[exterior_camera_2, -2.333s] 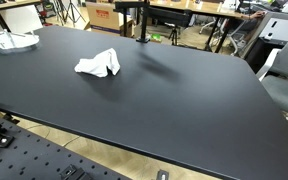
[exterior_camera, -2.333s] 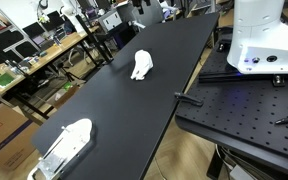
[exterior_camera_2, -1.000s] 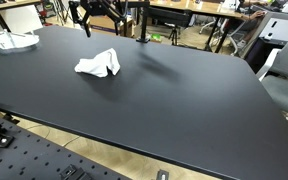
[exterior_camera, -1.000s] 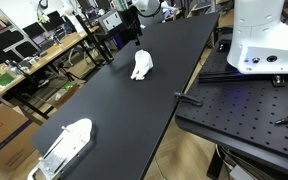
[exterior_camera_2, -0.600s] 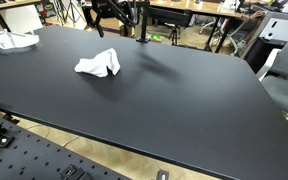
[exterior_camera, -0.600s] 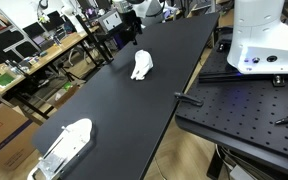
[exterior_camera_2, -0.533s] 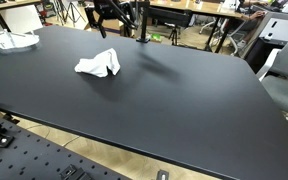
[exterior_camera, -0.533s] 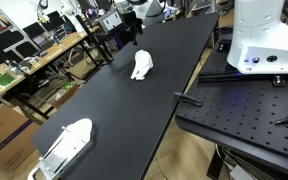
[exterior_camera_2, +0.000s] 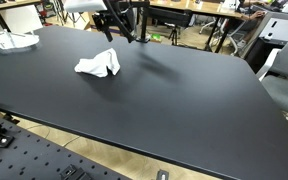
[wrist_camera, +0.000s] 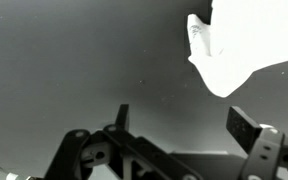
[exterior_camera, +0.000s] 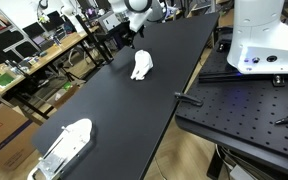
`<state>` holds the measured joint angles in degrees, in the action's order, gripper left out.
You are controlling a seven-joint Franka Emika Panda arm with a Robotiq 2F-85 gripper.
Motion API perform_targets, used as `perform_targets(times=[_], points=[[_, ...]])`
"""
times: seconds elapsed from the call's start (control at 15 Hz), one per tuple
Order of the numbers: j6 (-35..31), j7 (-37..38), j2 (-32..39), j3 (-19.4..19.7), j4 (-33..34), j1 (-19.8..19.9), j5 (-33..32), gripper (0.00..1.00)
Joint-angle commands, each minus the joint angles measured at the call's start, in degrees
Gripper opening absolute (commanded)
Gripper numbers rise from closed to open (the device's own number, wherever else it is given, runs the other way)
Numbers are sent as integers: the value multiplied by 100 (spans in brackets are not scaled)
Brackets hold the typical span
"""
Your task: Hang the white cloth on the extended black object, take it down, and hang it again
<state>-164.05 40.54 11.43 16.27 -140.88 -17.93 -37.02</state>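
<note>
The white cloth (exterior_camera: 142, 66) lies crumpled on the black table, also seen in the other exterior view (exterior_camera_2: 98, 65) and at the top right of the wrist view (wrist_camera: 234, 45). My gripper (exterior_camera_2: 121, 29) hangs above the table just behind the cloth, apart from it, also visible in an exterior view (exterior_camera: 130, 38). In the wrist view its two fingers (wrist_camera: 182, 122) are spread wide with nothing between them. The extended black object is a black stand (exterior_camera_2: 141, 20) at the table's far edge, close beside the gripper.
A white object on a clear tray (exterior_camera: 64, 143) sits near one end of the table (exterior_camera_2: 164, 95), also seen in the other view (exterior_camera_2: 9, 41). The robot base (exterior_camera: 264, 40) stands on a perforated plate. Cluttered desks and chairs surround the table.
The arm has come into view and moved down and along the table's far edge toward the cloth. The cloth has not moved.
</note>
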Motion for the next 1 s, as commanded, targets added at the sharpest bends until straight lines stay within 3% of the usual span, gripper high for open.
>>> perform_targets(times=[0.0,0.27,0.47,0.53,0.67,0.93], points=[[132,1342,272,2,-54,-632,-253,100],[139,1801,468,-184,-227,-1033,-23,100],[147,2153,511,-49,-250,-1245,-98,100],[175,2317,510,38,-235,-1312,-167,75],[172,2550,500,225,-221,-1428,-322,67],[221,2945,458,665,-200,-1590,-619,37]])
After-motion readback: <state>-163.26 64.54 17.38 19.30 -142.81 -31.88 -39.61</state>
